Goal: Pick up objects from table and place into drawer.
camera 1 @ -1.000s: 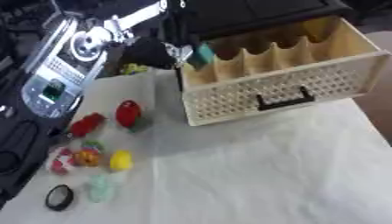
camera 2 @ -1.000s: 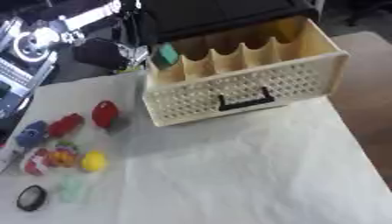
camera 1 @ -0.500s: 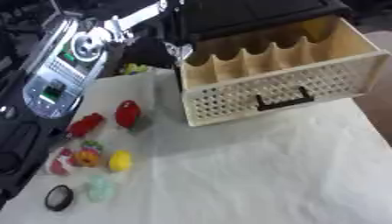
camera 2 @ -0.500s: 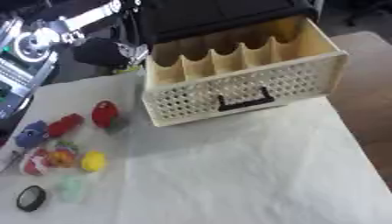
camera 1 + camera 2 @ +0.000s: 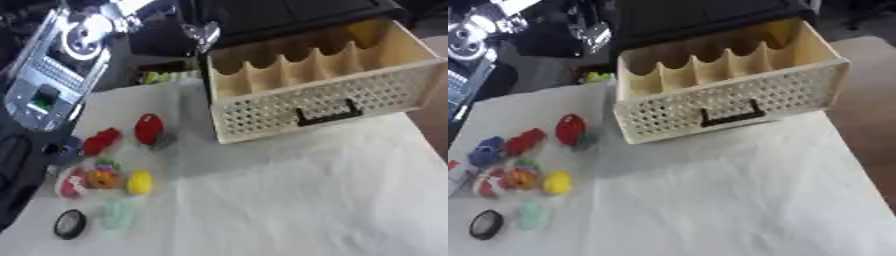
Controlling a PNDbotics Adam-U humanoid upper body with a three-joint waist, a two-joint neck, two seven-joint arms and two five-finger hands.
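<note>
— Where is your left hand (image 5: 199, 31) against the drawer (image 5: 319, 85)?

— Just beyond the drawer's far left corner, to the left of the leftmost compartment. Its fingers are a silver and black blur there, so you cannot tell whether they are spread or closed, or whether anything is between them.

— And the things you have to pick up?

— All well to the left of the drawer, on the white cloth (image 5: 728, 200). Nearest the drawer stands a red oval piece (image 5: 148, 128); further left is a red lump (image 5: 101, 141). Nearer you than those lie a multicoloured cluster (image 5: 86, 180), a yellow ball (image 5: 138, 182), a pale green piece (image 5: 116, 214) and a black ring (image 5: 70, 223).

— Do the two eyes differ?

— The right eye shows a blue piece (image 5: 485, 151) plainly, left of the red lump; in the left eye it is only a dark smudge. The left eye shows more of your left arm (image 5: 61, 70). Your right hand shows in neither.
</note>
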